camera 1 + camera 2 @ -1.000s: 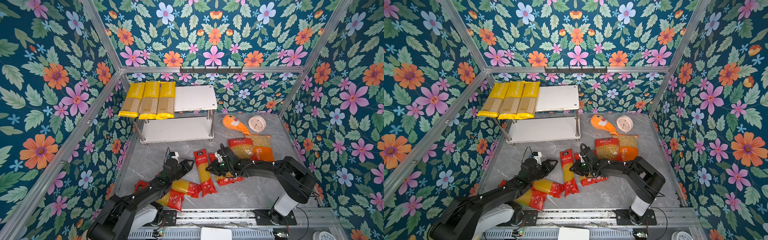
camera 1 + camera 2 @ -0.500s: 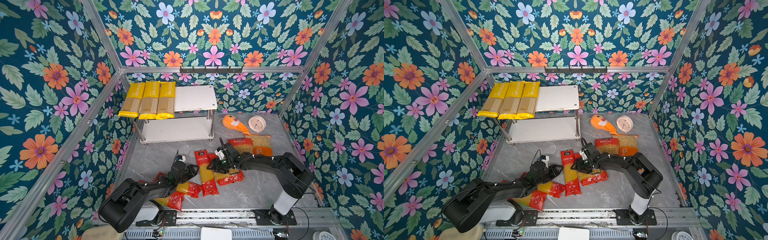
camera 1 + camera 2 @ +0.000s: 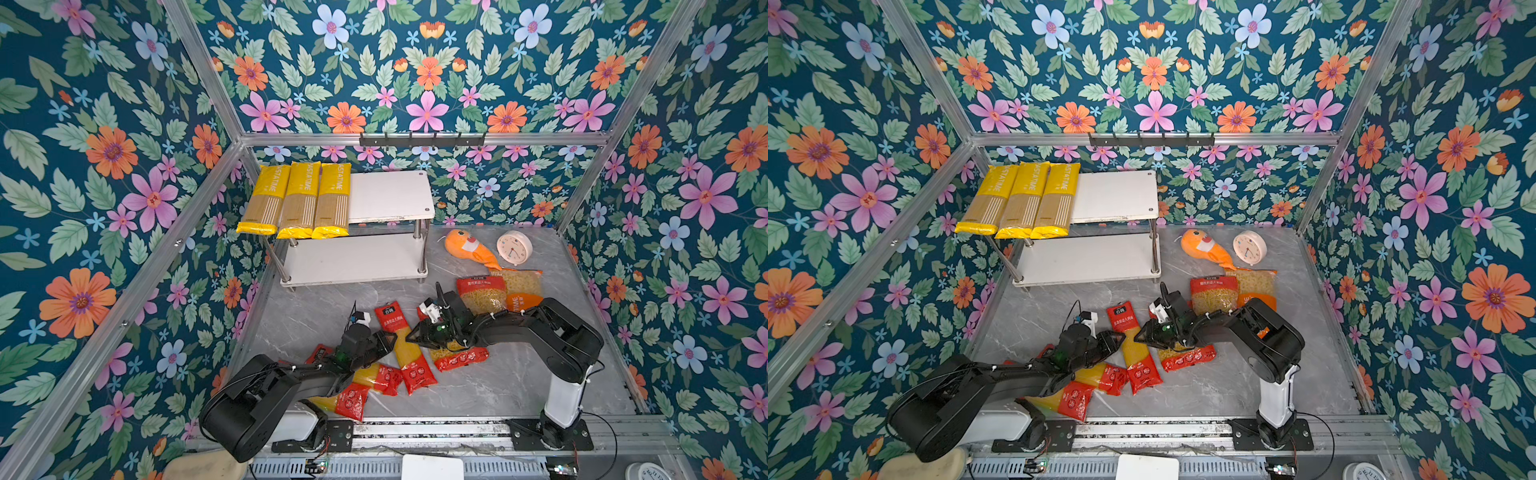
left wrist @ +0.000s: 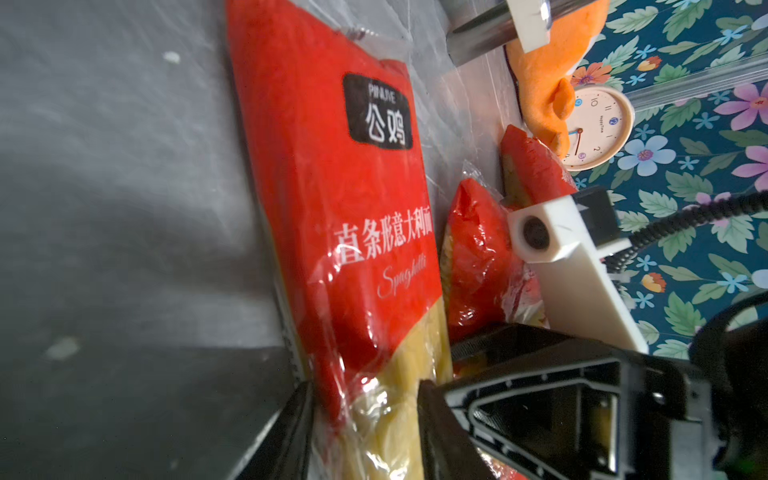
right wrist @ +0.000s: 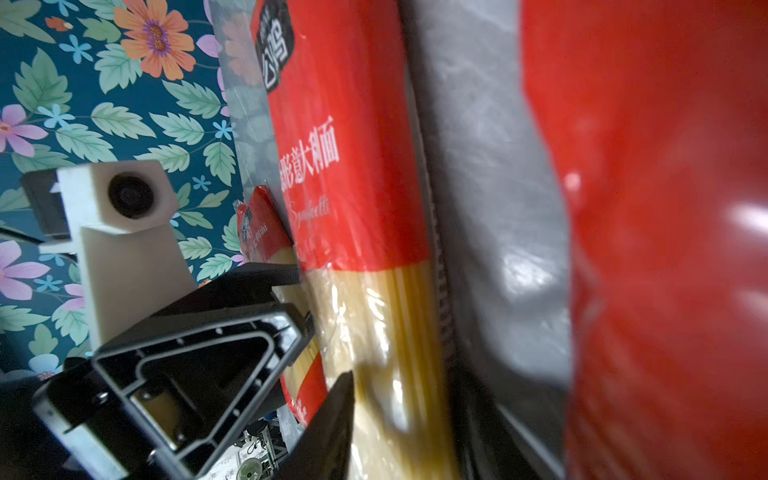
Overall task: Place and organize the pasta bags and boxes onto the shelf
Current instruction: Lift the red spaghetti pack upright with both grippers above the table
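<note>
Both grippers meet on one red spaghetti pack (image 3: 405, 348), which lies flat near the middle of the grey floor (image 3: 498, 386). Taking the far wall as 12 o'clock, its black-labelled end points to about 11. The left gripper (image 3: 387, 340) is at its 9 o'clock side and the right gripper (image 3: 411, 337) at its 3 o'clock side, both level with the clear window of yellow strands.

In the left wrist view the left gripper (image 4: 365, 428) has a finger against each long edge of the pack (image 4: 365, 249) and the film puckers between them, but it is not yet clamped on that pack. In the right wrist view a dark finger (image 5: 343, 399) crosses the strands, but the picture is blurred there. I cannot tell whether the right gripper presses the pack or only straddles it.

The shelf (image 3: 390, 195) stands at 11 o'clock by the far wall. Three yellow spaghetti packs (image 3: 301, 199) lie side by side on the 9 o'clock half of its top board, near ends overhanging.

Two long red packs (image 3: 376, 376) lie at 7 o'clock, partly under the left arm. A wide red bag (image 3: 459, 357) lies under the right gripper. A second wide red bag (image 3: 482, 291) and an orange bag (image 3: 521, 291) lie together at 2 o'clock, with a plush fish (image 3: 467, 249) and a clock (image 3: 514, 248) beyond them at 1 o'clock
</note>
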